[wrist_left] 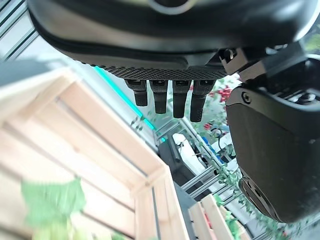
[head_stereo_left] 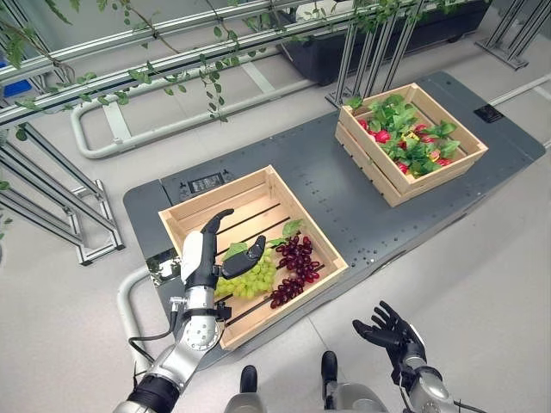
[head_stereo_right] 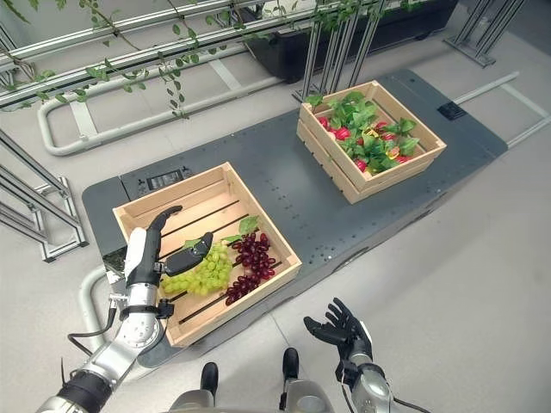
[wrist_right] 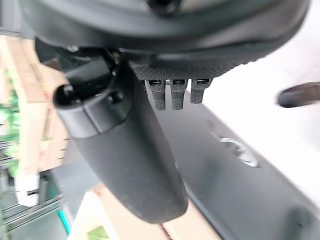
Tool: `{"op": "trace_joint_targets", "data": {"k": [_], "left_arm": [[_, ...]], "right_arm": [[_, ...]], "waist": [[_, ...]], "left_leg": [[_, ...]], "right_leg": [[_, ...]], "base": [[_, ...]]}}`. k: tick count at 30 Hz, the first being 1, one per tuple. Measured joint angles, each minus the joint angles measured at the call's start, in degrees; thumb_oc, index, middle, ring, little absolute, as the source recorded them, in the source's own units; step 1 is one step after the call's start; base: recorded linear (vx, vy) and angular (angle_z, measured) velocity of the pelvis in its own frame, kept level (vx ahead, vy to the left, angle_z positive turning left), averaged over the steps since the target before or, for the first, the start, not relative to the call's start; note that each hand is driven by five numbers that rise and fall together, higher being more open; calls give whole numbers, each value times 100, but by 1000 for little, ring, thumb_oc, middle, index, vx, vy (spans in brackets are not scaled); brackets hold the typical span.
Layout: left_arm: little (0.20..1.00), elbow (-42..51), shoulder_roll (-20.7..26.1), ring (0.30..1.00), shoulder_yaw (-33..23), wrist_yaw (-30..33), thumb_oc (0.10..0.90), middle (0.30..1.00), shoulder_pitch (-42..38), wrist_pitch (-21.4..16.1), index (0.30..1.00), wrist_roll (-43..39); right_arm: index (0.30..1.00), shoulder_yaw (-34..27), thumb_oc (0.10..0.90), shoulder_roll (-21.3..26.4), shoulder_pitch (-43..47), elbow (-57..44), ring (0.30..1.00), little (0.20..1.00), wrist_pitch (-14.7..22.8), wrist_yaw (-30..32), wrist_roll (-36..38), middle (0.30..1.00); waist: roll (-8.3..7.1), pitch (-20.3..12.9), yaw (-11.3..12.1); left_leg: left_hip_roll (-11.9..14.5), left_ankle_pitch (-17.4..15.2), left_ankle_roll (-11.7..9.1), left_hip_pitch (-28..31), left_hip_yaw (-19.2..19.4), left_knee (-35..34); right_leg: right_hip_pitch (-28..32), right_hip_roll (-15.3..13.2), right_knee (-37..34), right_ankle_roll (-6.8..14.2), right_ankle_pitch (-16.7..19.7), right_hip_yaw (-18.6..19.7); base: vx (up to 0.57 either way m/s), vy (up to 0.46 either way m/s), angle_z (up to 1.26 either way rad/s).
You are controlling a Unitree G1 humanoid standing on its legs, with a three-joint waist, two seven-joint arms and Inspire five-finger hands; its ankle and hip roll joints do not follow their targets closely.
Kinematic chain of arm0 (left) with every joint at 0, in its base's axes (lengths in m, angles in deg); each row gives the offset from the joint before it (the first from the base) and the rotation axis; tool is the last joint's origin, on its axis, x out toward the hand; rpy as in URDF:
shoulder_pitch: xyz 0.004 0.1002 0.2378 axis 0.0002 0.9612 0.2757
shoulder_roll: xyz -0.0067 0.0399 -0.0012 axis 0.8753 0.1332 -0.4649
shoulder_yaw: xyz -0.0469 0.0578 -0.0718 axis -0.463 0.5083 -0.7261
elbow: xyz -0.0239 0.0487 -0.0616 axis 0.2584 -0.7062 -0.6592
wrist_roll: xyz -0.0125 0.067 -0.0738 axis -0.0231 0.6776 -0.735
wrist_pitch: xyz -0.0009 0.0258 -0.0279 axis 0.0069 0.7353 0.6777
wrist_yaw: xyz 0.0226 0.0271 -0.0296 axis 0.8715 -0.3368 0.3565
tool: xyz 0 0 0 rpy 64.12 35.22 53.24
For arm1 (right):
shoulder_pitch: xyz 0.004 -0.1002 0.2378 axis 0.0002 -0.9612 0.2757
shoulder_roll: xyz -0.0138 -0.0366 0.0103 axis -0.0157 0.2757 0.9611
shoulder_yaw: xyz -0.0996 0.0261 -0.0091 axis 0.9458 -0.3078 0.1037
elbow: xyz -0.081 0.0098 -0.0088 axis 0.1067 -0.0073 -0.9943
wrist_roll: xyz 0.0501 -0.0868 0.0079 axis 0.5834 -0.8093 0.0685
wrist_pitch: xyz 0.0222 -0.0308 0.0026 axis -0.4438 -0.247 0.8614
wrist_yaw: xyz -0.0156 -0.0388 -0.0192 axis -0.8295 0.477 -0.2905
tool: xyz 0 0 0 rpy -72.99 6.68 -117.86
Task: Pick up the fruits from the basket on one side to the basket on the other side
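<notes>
Two wooden crates stand on a dark grey tabletop [head_stereo_left: 344,202], well apart, with bare surface between them. The near left crate [head_stereo_left: 258,191] sits by the tabletop's near edge; the far right crate [head_stereo_left: 452,120] sits toward the far right corner. The left crate holds two bunches of grapes, one green [head_stereo_left: 250,280] and one dark red [head_stereo_left: 297,262], lying side by side in its near half with leaves [head_stereo_left: 291,228] by them; its far half is bare slats. The right crate holds red fruit [head_stereo_left: 380,136] among green leaves, too tangled to count. The left hand [head_stereo_left: 202,258] hovers over the left crate's near left part, fingers straight and thumb spread wide above the green grapes, holding nothing. The right hand [head_stereo_left: 392,331] hangs over the floor [head_stereo_left: 482,258], near of the tabletop, fingers spread and relaxed, empty.
</notes>
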Motion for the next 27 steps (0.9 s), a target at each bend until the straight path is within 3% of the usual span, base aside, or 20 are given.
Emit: {"op": "trace_joint_targets", "data": {"k": [7, 13, 17, 22, 27], "left_arm": [[900, 40, 295, 900, 40, -48, 800, 900, -84, 299, 900, 607], [900, 85, 942, 900, 435, -783, 800, 900, -197, 985, 900, 984], [900, 84, 1404, 900, 735, -1452, 800, 900, -305, 1405, 900, 987], [900, 71, 1485, 900, 1374, -2505, 800, 900, -677, 1857, 900, 996], [900, 129, 1475, 900, 2187, -3559, 800, 900, -1170, 2352, 900, 1087]], "right_arm": [[900, -3, 800, -34, -44, 485, 900, 900, -86, -121, 1, 900], [900, -131, 800, -38, 82, 963, 900, 900, -117, -125, -7, 900], [900, -132, 800, -1, 57, 1097, 900, 900, -206, -130, -100, 900], [900, -131, 800, 138, 79, 1367, 900, 900, -319, -144, -213, 900], [900, -126, 800, 238, 283, 1546, 900, 900, -344, -154, -213, 900]], "waist": [[125, -77, -19], [169, -107, -82], [237, -148, -187], [384, -232, -218], [421, -218, -322]], "left_leg": [[-46, -4, 7, 23, 32, -2], [-61, -6, 9, 42, 108, -1], [-62, -6, 11, 36, 141, -2], [-88, -3, 27, -48, 196, -2], [-105, 14, 39, -159, 275, 0]], "right_leg": [[1, -47, -17, 37, 0, 22], [0, -65, -5, 43, 5, 46], [-19, -66, -21, 54, 12, 67], [-135, -81, -19, 77, 30, 149], [-281, -92, -2, 101, 55, 170]], "base": [[19, 35, -2], [21, 58, -2], [5, 21, -3], [-28, 23, -7], [-43, 18, -7]]}}
